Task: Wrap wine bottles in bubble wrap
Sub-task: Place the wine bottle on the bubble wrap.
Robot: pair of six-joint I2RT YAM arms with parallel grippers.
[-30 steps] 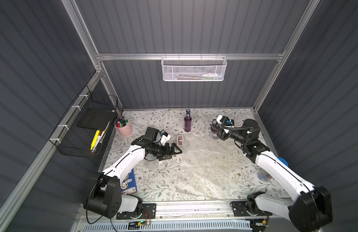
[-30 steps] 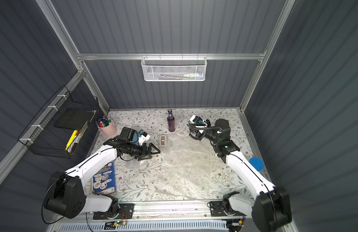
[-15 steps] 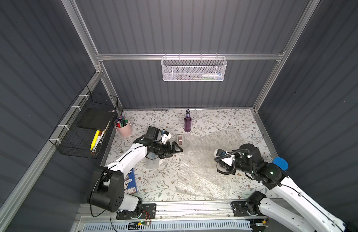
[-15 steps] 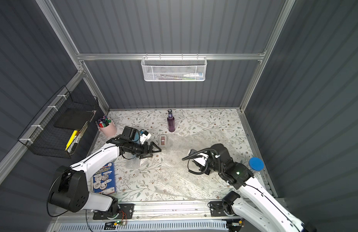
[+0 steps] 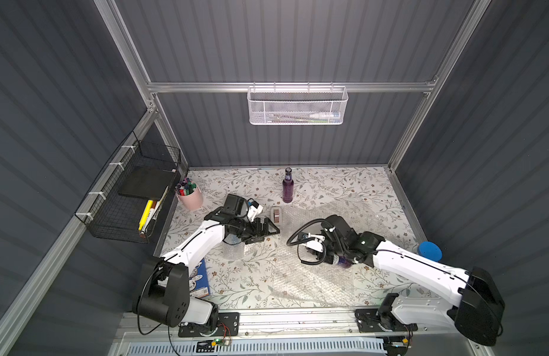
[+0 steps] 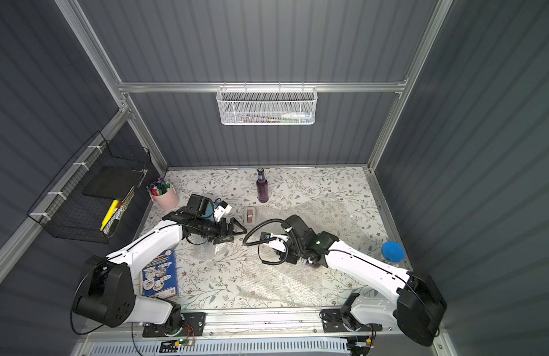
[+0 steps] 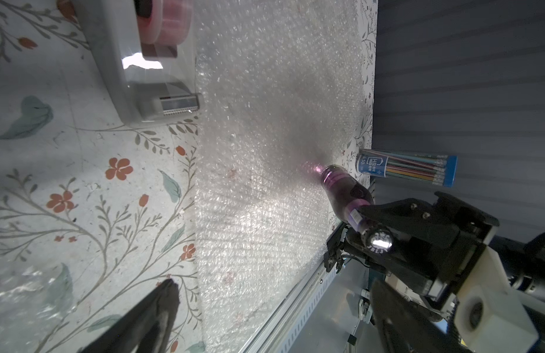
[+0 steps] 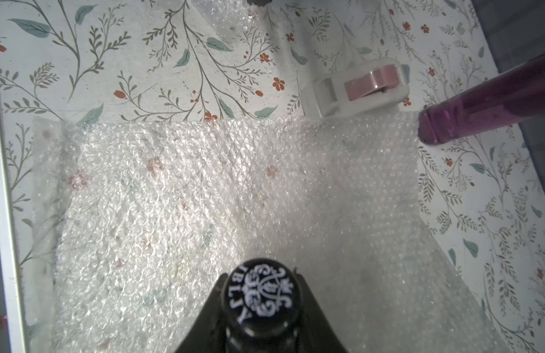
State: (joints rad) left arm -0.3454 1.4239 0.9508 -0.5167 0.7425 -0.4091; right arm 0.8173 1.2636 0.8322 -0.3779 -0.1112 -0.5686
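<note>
- My right pincer [image 7: 364, 227] is closed partway on the neck of a dark purple glass bottle with a black printed cap [image 7: 341, 189], gripping just under the cap.
- The held bottle is tilted, base lowest, at the right part of the clear bubble-covered plastic sheet [image 5: 313, 277]. I cannot tell whether base and sheet touch.
- The sheet lies flat on the floral-patterned bench [image 5: 233, 277], running from the middle toward the front edge.
- My left pincer [image 5: 264, 233] stands wide open and holds nothing. It is just beside the grey tape dispenser with a pink roll [image 5: 276, 214], left of the bench's middle.
- A second dark purple glass bottle [image 5: 288, 188] stands upright near the back edge, well apart from both pincers.
- Change: a second ago my right pincer was near the back edge, to the right of the standing bottle. It has since come forward over the sheet, with its grip unchanged.
- My left pincer has stayed open in nearly the same place.
</note>
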